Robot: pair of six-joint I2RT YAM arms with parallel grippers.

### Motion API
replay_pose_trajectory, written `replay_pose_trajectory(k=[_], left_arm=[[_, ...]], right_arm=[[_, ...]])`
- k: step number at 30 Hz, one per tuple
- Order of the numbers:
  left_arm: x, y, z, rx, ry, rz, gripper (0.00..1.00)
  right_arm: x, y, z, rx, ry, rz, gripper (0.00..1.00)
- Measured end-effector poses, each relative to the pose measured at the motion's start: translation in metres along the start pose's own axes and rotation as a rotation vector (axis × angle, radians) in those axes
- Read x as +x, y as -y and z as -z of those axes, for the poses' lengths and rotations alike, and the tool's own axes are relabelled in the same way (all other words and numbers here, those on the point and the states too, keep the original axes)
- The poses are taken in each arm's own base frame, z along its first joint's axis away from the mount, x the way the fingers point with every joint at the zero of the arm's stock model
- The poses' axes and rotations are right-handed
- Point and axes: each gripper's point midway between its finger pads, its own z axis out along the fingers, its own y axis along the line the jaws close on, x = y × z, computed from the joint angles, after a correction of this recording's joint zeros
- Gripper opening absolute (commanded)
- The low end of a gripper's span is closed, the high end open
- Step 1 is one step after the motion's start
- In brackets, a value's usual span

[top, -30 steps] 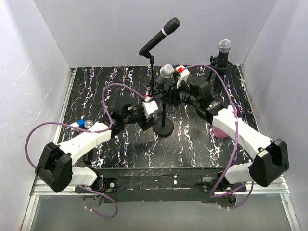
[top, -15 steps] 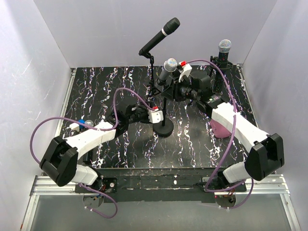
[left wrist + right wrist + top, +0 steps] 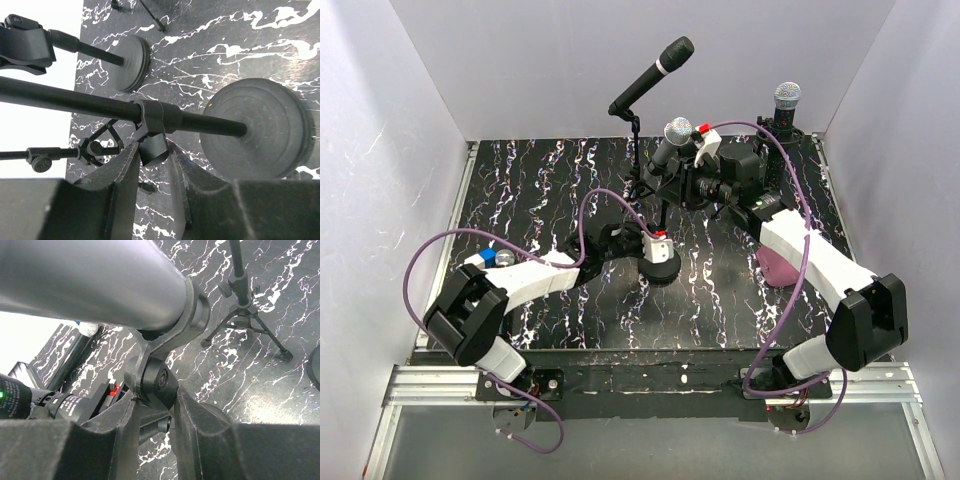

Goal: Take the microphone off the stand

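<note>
Nothing's freed yet: the microphone [image 3: 675,135] sits in its clip [image 3: 158,381] atop the stand [image 3: 665,270], one o'clock on the counter [image 3: 520,190], your right claw [image 3: 155,392] pinching the clip, your left claw [image 3: 152,152] pinching the pole [image 3: 75,99]; lifting out remains.

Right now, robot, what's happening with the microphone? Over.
Left fingers clamped on stand collar. Right fingers pinching clip joint. Microphone seated in clip, not out yet. Tripod stand close by.

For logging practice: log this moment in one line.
left end effector: shut on stand collar | right end effector: shut on clip | microphone: in clip
</note>
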Motion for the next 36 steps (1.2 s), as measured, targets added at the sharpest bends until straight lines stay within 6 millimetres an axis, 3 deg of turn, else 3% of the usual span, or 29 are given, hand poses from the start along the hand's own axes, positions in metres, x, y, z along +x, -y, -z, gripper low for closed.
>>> replay_pose_trajectory(k=[4,12,23,32,36], left_arm=[[0.006,-0.004,-0.004,-0.021,-0.027,-0.001,0.0],[0.012,-0.01,-0.007,-0.042,-0.106,0.269,0.0],[0.022,0.006,0.018,0.128,-0.106,1.228,0.0],[0.01,0.012,0.02,0.512,-0.007,1.833,0.0],[0.002,0.015,0.022,0.784,-0.014,2.093,0.0]], right_arm=[[-0.001,0.001,0.0,0.005,0.003,-0.001,0.01],[-0.007,0.013,0.002,0.045,0.026,-0.036,0.01],[0.007,-0.012,0.004,-0.046,0.017,0.074,0.01],[0.022,-0.03,0.01,-0.076,0.034,0.244,0.01],[0.027,-0.037,0.012,-0.084,0.038,0.31,0.01]])
